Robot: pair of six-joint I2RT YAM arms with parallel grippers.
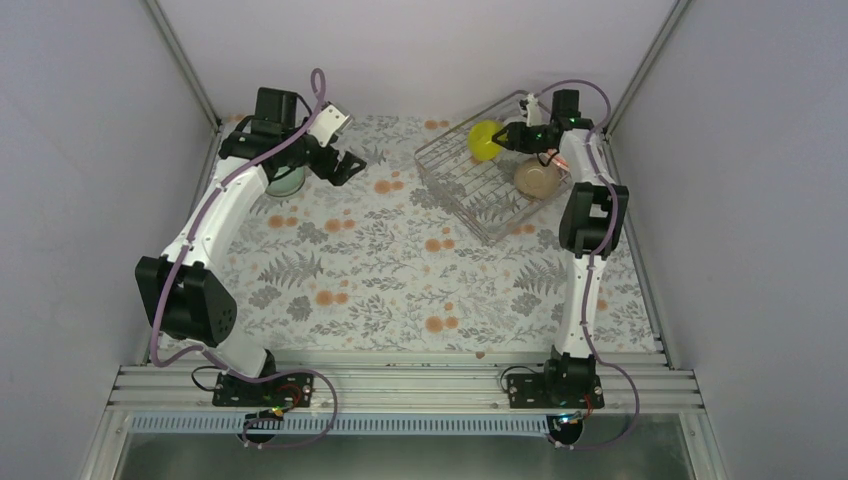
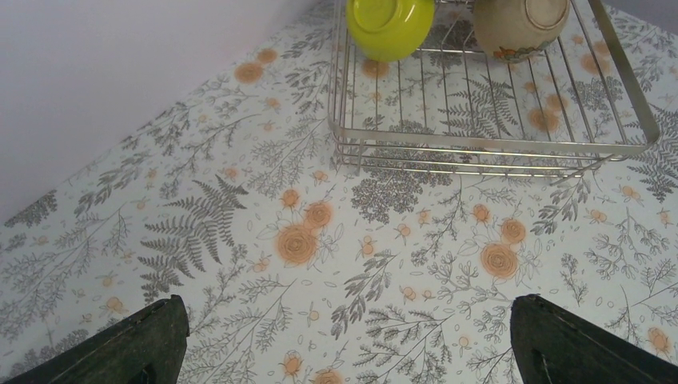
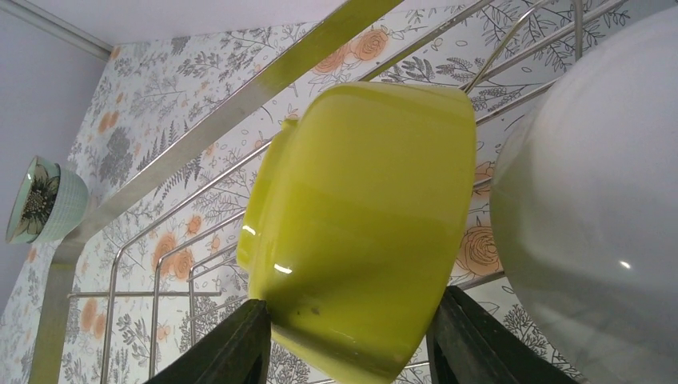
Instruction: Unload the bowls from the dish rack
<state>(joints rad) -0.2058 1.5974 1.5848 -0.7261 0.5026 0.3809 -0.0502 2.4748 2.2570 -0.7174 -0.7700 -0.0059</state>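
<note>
The dish rack [image 1: 478, 190] stands at the far right of the table. My right gripper [image 1: 507, 138] is part open at the yellow-green bowl [image 1: 484, 140] at the rack's far left corner. In the right wrist view both fingers [image 3: 232, 344] are at that bowl's near end. A cream bowl [image 1: 537, 178] lies in the rack beside it, and its rim shows a red-orange pattern [image 2: 520, 24]. The mint green bowl [image 1: 286, 181] sits on the table at the far left, under my left arm. My left gripper [image 1: 348, 165] is open and empty beside it, facing the rack [image 2: 480, 148].
The floral tablecloth [image 1: 400, 270] covers the table between the arms. Grey walls and metal posts close in the left, right and far sides. The right arm's elbow [image 1: 590, 215] hangs over the rack's near right corner.
</note>
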